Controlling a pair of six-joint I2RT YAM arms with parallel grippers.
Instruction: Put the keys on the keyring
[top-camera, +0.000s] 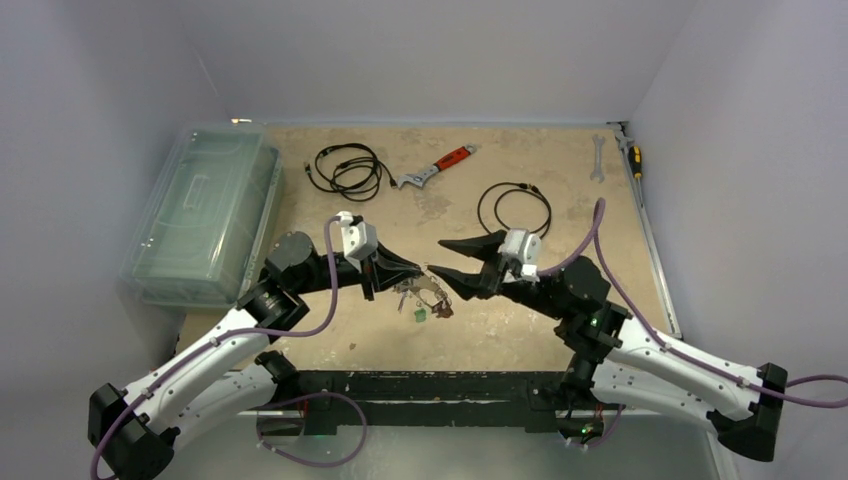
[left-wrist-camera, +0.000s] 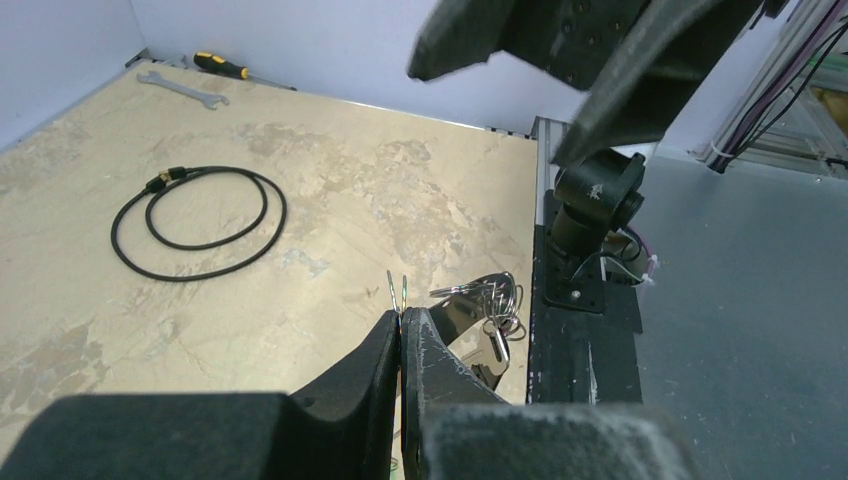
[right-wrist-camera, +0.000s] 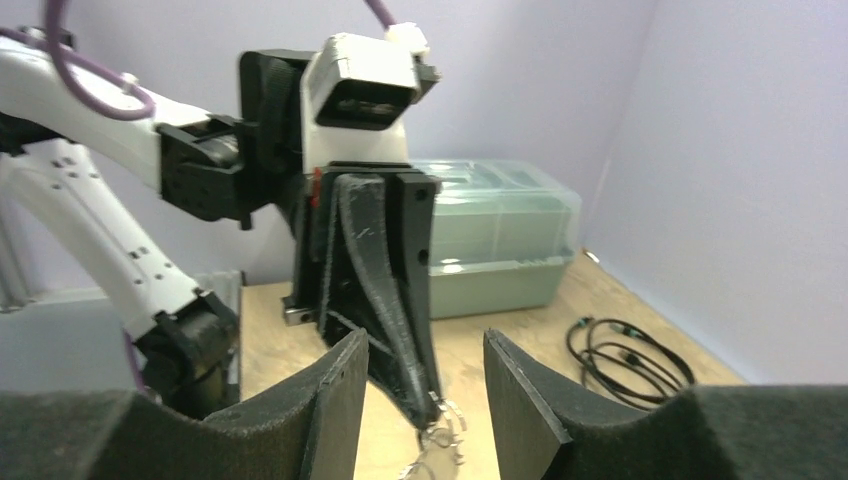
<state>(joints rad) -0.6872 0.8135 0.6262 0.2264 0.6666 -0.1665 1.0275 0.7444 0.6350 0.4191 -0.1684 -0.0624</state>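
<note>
Top view first. On the left of the tan tabletop (top-camera: 480, 335) sits a big clear plastic box (top-camera: 205, 215) with its lid down, and nothing can be made out through the cloudy walls. The left gripper (top-camera: 420, 273) reaches in from the left. The right gripper (top-camera: 437, 258) meets it tip to tip, jaws spread wide. Just below that meeting point is a bunch of small silver keys (top-camera: 428, 300), with a green tag (top-camera: 420, 314) on its near side. The ring's wire is too fine to trace from up here. Farther back lie a black coiled cable (top-camera: 348, 170), a red-handled adjustable wrench (top-camera: 435, 168) and a second black cable loop (top-camera: 515, 205). By the far right edge are a silver spanner (top-camera: 598, 158) and a yellow-and-black-handled screwdriver (top-camera: 632, 155).

Now the left wrist. The fingers are pressed tight together, pinching the thin grey metal keyring (left-wrist-camera: 396, 290). It shows edge-on, two fine strands standing straight up out of the tips, its plane in line with the fingers. The keys cluster just right of the fingertips, near the table's edge rail, blades splayed in different directions.

On to the right wrist. Its two fingers (right-wrist-camera: 340, 390) stand well apart, nothing between them but the left gripper. That gripper shows in the gap, held level. Bits of wire and key dangle at its tip, too blurred to say which way they point. Behind it is the clear box again, lid on.
</note>
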